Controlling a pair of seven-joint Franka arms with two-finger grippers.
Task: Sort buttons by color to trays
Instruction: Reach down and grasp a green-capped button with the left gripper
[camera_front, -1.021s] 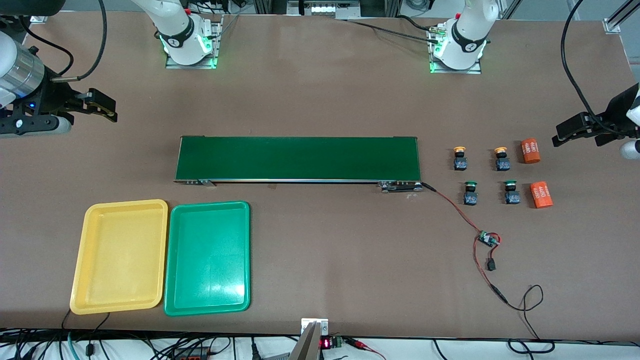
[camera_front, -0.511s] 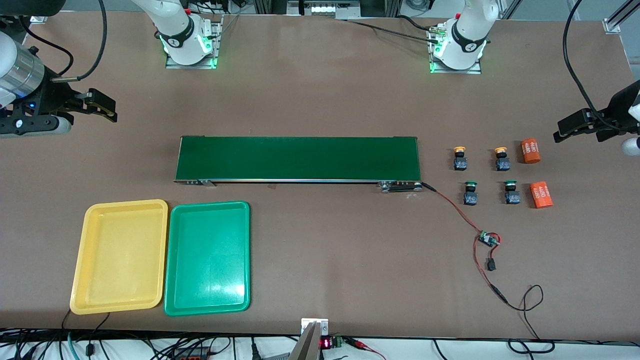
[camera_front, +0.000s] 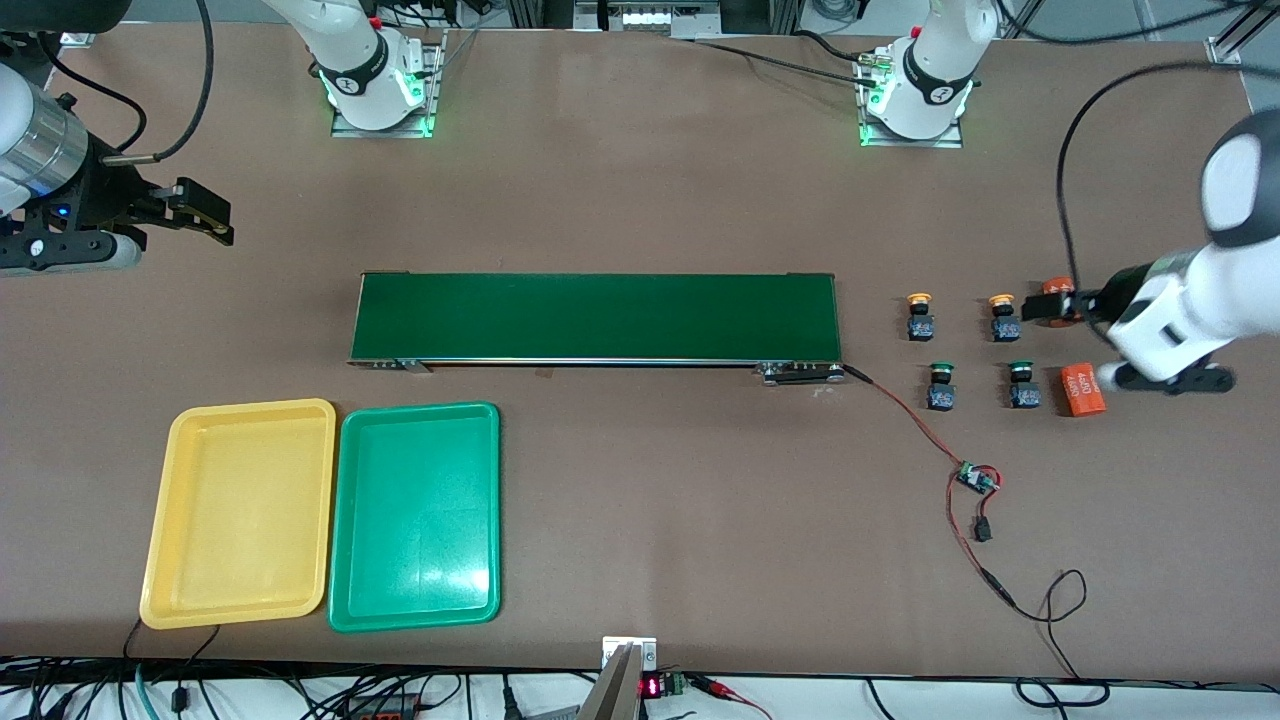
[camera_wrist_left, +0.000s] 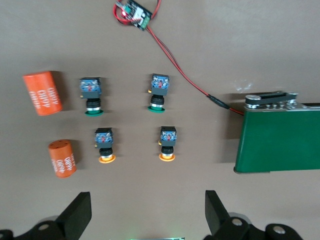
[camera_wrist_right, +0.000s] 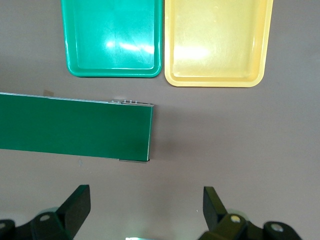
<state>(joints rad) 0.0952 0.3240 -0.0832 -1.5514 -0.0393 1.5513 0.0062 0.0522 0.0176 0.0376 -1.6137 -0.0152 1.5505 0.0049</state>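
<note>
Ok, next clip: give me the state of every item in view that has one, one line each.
Yellow tray: empty.
Green tray: empty.
Yellow-capped buttons: two, on the table, unsorted.
Green-capped buttons: two, on the table, unsorted, nearer the front camera.
Conveyor belt: nothing on it.
Orange cylinders: two, lying on their sides beside the buttons.
Left gripper: open, empty, over the buttons.
Right gripper: open, empty, waiting at the right arm's end.

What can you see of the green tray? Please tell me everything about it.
The green tray is a shallow rectangular tray with rounded corners and a raised rim, apparently glossy plastic, since light reflects from its floor. It lies flat and empty on the brown table, toward the right arm's end, nearer the front camera than the conveyor belt. The yellow tray lies close beside it, long sides parallel. No gripper touches it.
</note>
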